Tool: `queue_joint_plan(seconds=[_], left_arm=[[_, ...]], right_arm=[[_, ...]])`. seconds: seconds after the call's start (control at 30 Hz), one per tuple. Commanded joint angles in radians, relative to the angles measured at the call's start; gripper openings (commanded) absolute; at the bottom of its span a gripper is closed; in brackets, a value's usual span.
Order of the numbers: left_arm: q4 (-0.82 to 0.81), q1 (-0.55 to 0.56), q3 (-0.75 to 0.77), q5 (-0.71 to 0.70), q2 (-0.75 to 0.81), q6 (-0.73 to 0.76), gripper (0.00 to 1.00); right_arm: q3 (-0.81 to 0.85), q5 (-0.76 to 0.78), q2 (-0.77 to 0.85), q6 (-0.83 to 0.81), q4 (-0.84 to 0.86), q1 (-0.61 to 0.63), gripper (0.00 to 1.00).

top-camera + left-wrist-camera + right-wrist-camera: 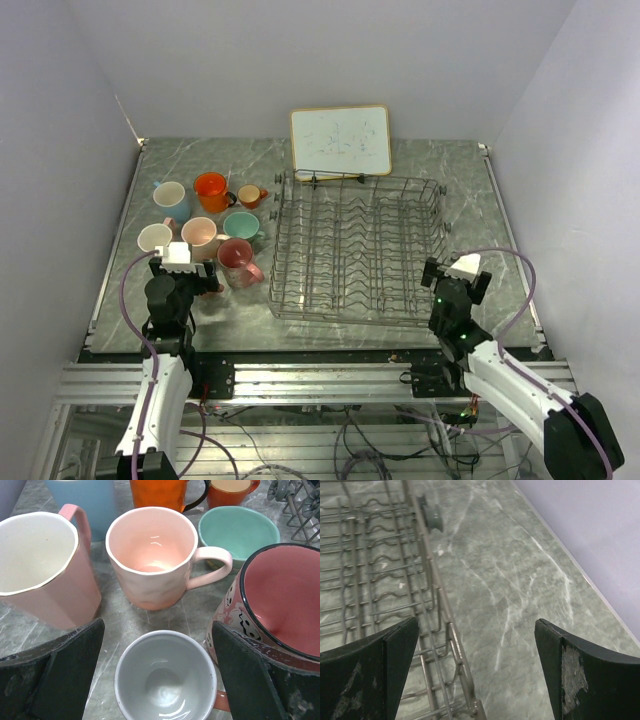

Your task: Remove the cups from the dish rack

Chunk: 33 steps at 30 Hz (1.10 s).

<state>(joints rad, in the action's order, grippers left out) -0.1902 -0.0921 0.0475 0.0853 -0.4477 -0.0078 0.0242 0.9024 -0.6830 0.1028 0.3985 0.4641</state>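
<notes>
The dark wire dish rack [355, 250] stands mid-table, and I see no cups in it. Left of it, upright on the marble, are a light blue cup [170, 195], an orange one [211, 190], a small orange one [250, 195], a pink one [155, 238], a peach one [200, 233], a mint one [240, 226] and a patterned pink one [236, 258]. My left gripper [185, 275] is open just near of this group. In its wrist view its fingers straddle a small white-lined cup [165, 675] without touching it. My right gripper [476, 630] is open and empty above the rack's near right corner [455, 650].
A white framed board [340, 140] leans against the back wall behind the rack. White walls close in the table on the left, back and right. Bare marble [520, 590] runs between the rack's right side and the right wall.
</notes>
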Motion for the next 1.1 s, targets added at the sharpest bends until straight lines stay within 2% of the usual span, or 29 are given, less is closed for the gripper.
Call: queue_joint_plan(seconds=[0.0,0.17,0.3,0.47,0.63,0.77,1.07], left_arm=[[-0.051,-0.008,0.003,-0.019,0.005,-0.006,0.99],[-0.049,-0.009,0.003,-0.020,0.008,-0.007,0.99],[-0.050,-0.008,0.003,-0.020,0.007,-0.006,0.99],[-0.051,-0.009,0.002,-0.019,0.005,-0.006,0.99],[-0.052,-0.008,0.003,-0.020,0.004,-0.006,0.99],[-0.052,-0.009,0.002,-0.020,0.004,-0.006,0.99],[-0.052,-0.008,0.003,-0.021,0.005,-0.006,0.99]], right_arm=[[-0.055,-0.199,0.136,-0.098,0.028,-0.003,1.00],[-0.126,-0.241,0.271,-0.099,0.010,-0.005,1.00],[-0.115,-0.226,0.213,-0.089,0.035,-0.009,1.00],[-0.128,-0.213,0.288,-0.092,0.002,-0.009,1.00],[-0.118,-0.206,0.226,-0.083,0.028,-0.009,1.00],[-0.124,-0.207,0.265,-0.083,0.010,-0.010,1.00],[-0.118,-0.209,0.220,-0.081,0.034,-0.010,1.00]])
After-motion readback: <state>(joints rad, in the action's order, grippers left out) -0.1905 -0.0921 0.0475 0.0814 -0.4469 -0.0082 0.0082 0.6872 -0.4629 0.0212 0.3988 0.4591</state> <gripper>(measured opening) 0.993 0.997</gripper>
